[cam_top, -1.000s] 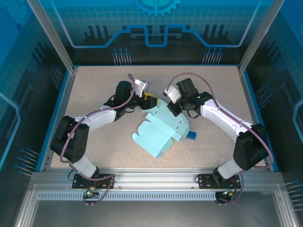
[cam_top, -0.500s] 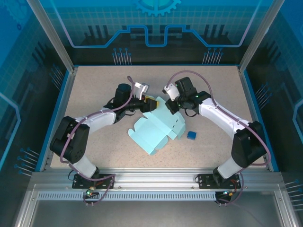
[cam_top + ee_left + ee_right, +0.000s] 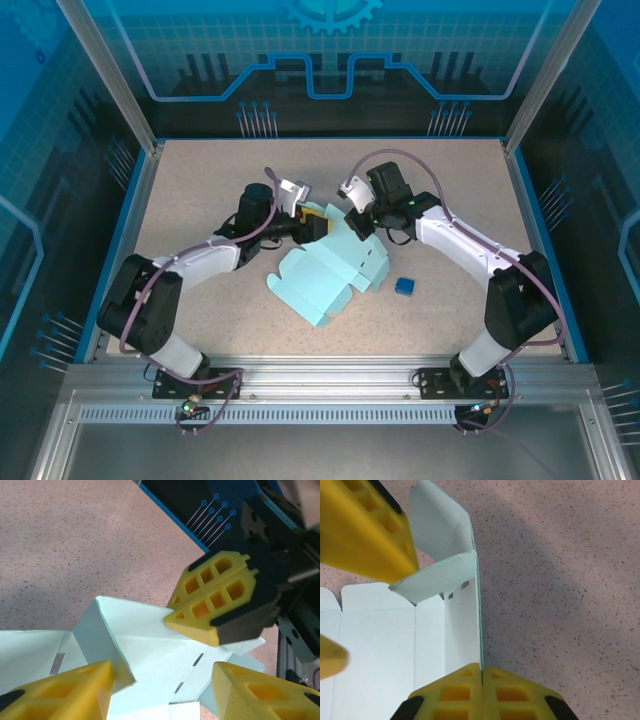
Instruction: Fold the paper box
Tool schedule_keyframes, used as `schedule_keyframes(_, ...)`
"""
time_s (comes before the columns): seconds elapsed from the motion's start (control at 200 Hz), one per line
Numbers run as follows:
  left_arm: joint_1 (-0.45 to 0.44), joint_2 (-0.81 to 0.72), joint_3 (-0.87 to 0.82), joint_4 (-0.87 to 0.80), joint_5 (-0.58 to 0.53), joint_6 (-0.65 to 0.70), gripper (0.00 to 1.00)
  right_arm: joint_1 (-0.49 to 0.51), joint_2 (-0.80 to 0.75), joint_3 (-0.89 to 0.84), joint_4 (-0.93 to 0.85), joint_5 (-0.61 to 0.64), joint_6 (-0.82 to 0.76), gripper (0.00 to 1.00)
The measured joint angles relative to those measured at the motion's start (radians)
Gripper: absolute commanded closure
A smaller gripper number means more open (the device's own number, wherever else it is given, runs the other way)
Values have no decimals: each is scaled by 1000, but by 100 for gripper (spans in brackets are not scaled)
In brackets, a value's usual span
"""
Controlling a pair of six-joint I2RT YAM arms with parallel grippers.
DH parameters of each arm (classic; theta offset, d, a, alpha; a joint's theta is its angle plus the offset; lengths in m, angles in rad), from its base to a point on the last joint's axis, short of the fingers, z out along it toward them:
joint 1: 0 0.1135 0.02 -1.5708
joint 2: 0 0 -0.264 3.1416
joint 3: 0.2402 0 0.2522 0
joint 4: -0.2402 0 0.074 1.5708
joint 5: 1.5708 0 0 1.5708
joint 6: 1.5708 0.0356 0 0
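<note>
The paper box lies as an unfolded pale aqua sheet in the middle of the top external view, on the speckled beige table, with its upper edge under the two arm tips. The right gripper sits at the sheet's upper right corner. In the right wrist view its two yellow fingers are pressed together at the bottom of the frame, clenched on a thin upright wall of the card that runs straight into the seam between them. The left gripper meets the sheet from the upper left. In the left wrist view its fingers stand well apart at the lower corners, released, with a raised flap leaning against the lower left one. A small dark blue cube rests on the table just right of the sheet, apart from it.
</note>
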Motion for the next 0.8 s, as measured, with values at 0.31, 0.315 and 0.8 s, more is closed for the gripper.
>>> schedule_keyframes(0.31, 47, -188, -17, -137, -99, 113, 42, 0, -41, -33, 19, 1, -150, 100)
schedule_keyframes(0.315, 48, -190, -18, -138, -101, 113, 42, 0, -42, -34, 19, 1, -153, 100)
schedule_keyframes(0.8, 307, -99, 32, -358, -350, 64, 45, 140, -59, -116, 193, 318, -359, 100)
